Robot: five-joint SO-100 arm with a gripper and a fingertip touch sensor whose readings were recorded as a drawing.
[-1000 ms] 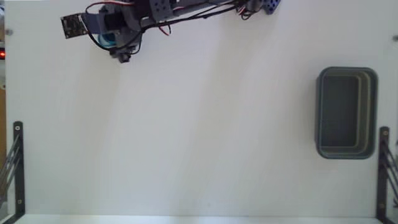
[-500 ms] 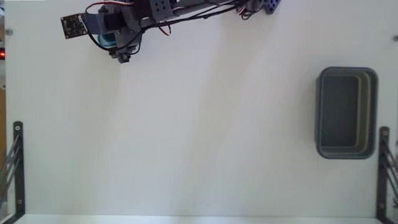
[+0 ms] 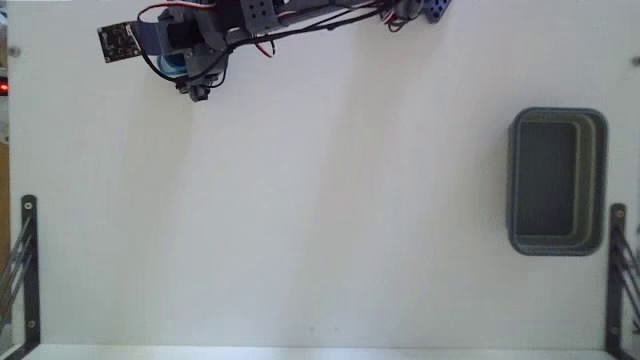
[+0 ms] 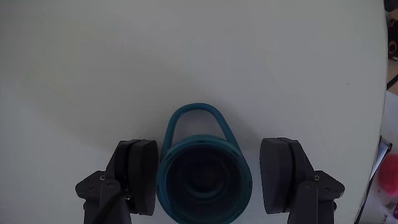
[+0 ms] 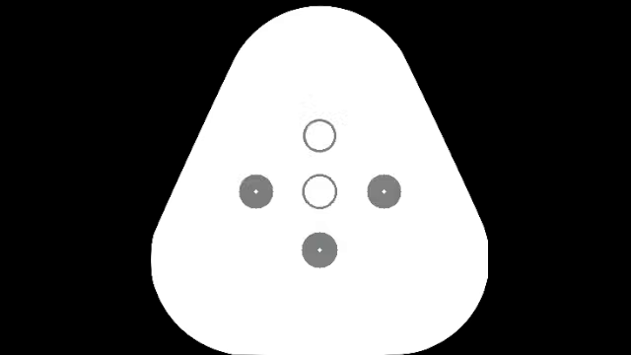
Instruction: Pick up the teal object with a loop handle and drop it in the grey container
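Observation:
The teal object with a loop handle (image 4: pixel 204 180) sits on the white table between my gripper's (image 4: pixel 210 163) two dark fingers, its thin loop pointing away from me. The left finger (image 4: pixel 138 174) touches the cup's side. The right finger (image 4: pixel 283 174) stands a small gap away from it, so the gripper is open around the cup. In the fixed view the gripper (image 3: pixel 186 72) is at the top left, and only a sliver of the teal object (image 3: pixel 172 66) shows under the arm. The grey container (image 3: pixel 603 180) lies far off at the right edge, its darker inside showing nothing in it.
Black metal brackets stand at the table's lower left (image 3: pixel 28 270) and lower right (image 3: pixel 616 280) in the fixed view. The arm's base and wires (image 3: pixel 300 25) run along the top edge. White tabletop (image 3: pixel 350 200) spans between the arm and the bin.
The gripper end has stayed still in the fixed view over the last second. The cup and the bin have not moved.

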